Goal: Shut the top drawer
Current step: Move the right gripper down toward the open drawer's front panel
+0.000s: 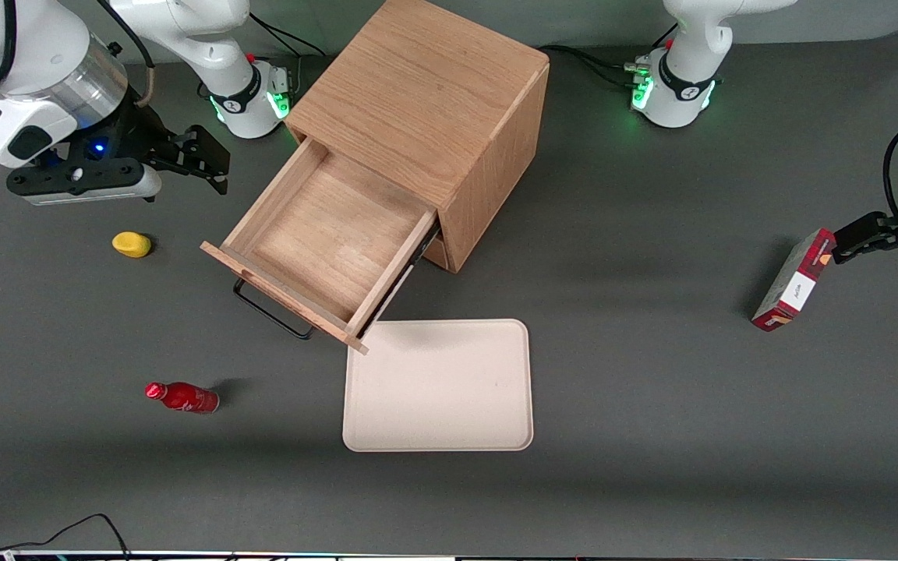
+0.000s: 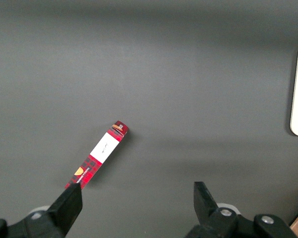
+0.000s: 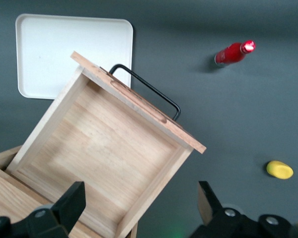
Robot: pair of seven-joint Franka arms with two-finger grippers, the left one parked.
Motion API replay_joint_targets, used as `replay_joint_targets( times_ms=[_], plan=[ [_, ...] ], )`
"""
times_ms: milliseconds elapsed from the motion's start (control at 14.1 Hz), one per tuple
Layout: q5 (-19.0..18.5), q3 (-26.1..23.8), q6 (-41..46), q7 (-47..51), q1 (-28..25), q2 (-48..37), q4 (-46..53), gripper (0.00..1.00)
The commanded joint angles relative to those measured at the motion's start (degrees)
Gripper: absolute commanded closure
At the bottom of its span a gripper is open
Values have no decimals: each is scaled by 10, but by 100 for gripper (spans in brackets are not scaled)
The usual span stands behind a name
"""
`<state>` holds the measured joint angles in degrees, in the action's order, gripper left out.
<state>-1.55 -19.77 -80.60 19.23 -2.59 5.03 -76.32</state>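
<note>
The top drawer [image 1: 324, 234] of the oak cabinet [image 1: 426, 101] is pulled far out and is empty. Its flat front carries a thin black wire handle [image 1: 270, 312], which faces the front camera. My right gripper [image 1: 211, 160] is open and empty. It hovers above the table beside the drawer's side wall, toward the working arm's end, and touches nothing. The right wrist view looks down into the drawer [image 3: 104, 153], with the handle [image 3: 149, 89] visible. There the gripper [image 3: 140, 193] is high above the table. The lower drawer is hidden under the top one.
A white tray [image 1: 438, 386] lies on the table just in front of the drawer's front corner. A yellow object [image 1: 132, 245] and a standing red bottle [image 1: 182, 397] are toward the working arm's end. A red box [image 1: 794, 280] lies toward the parked arm's end.
</note>
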Motion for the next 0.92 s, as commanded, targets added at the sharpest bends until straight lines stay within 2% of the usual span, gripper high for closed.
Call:
replay_joint_targets(
  times_ms=[0, 213, 497, 852],
  plan=[
    [-4, -7, 23, 15, -1, 9, 21, 0],
    [-6, 1, 23, -31, 3, 16, 25, 0],
    [-5, 21, 24, -237, 4, 29, 42, 0],
    [-6, 22, 33, -463, 5, 41, 55, 0]
  ],
)
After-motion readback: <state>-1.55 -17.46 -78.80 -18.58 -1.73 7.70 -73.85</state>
